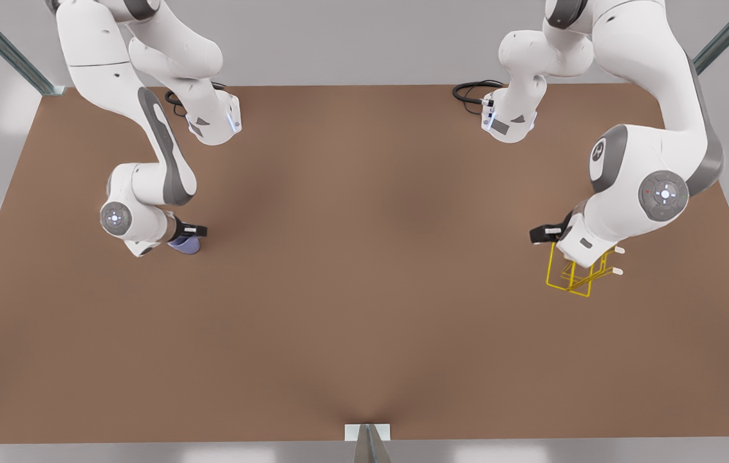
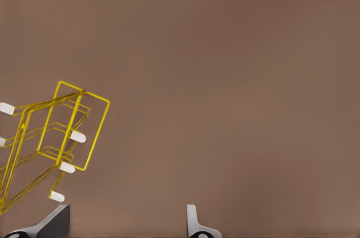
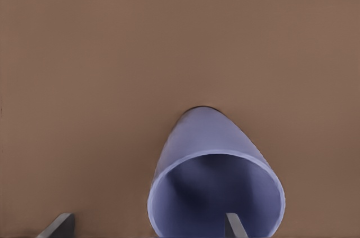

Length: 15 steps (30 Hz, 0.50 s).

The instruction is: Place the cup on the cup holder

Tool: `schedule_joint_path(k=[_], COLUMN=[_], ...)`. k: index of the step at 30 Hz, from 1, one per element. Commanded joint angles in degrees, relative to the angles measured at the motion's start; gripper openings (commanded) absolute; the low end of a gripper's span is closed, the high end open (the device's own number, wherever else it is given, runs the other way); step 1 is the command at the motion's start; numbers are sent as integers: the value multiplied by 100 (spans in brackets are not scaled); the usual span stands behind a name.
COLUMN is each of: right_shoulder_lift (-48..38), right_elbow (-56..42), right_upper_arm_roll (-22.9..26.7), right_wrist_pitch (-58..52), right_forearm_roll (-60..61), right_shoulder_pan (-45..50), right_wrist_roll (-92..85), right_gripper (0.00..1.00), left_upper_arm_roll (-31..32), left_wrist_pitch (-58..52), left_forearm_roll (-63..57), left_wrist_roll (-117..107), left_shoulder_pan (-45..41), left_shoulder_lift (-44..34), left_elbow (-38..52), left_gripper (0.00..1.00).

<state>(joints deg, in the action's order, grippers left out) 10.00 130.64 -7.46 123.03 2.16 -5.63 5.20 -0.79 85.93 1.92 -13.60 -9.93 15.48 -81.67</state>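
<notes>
On the brown table [image 1: 364, 308], at the front view's left, the cup [image 1: 185, 244] sits directly beneath my right jaws [image 1: 181, 239]. My right wrist camera looks straight into its lavender-blue mouth [image 3: 216, 193]: the open rim faces the camera, and the body tapers away toward the table. One of my fingers [image 3: 235, 227] stands inside the rim, the other [image 3: 56, 227] stands outside the cup, apart from its wall, so the wall on that side lies between the two. The right jaws are spread, with nothing pinched yet; I cannot tell whether the inner finger touches the cup.

At the front view's right, well apart from the cup, the cup holder [image 1: 573, 280] stands on the table, a yellow wire frame with white-tipped pegs. My left jaws [image 1: 570, 247] hang over it, and the arm's wrist covers the frame's upper part in the front view. From my left wrist camera the cup holder [image 2: 50, 142] lies off to one side of the fingers, tilted in the frame, its pegs pointing outward. My left fingers [image 2: 194, 224] are spread with only bare table between them. The frame's nearest peg comes close to one finger, but I cannot tell whether they touch.
</notes>
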Motion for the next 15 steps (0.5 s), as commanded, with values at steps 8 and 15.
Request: schedule_joint_path(k=[8,15], right_shoulder_lift=[512,450], right_elbow=[-47,-250], right_upper_arm_roll=[-1,25], right_wrist_pitch=[687,424], right_forearm_roll=[13,13], right_shoulder_pan=[-52,-70], right_wrist_roll=[253,262], right_gripper=[21,21], left_upper_arm_roll=[0,0], left_wrist_pitch=[-24,-24], left_forearm_roll=[-34,-52], left_wrist_roll=[-55,-55], left_shoulder_pan=[0,0], left_shoulder_lift=[60,60], left_elbow=[2,2], left_gripper=[100,100])
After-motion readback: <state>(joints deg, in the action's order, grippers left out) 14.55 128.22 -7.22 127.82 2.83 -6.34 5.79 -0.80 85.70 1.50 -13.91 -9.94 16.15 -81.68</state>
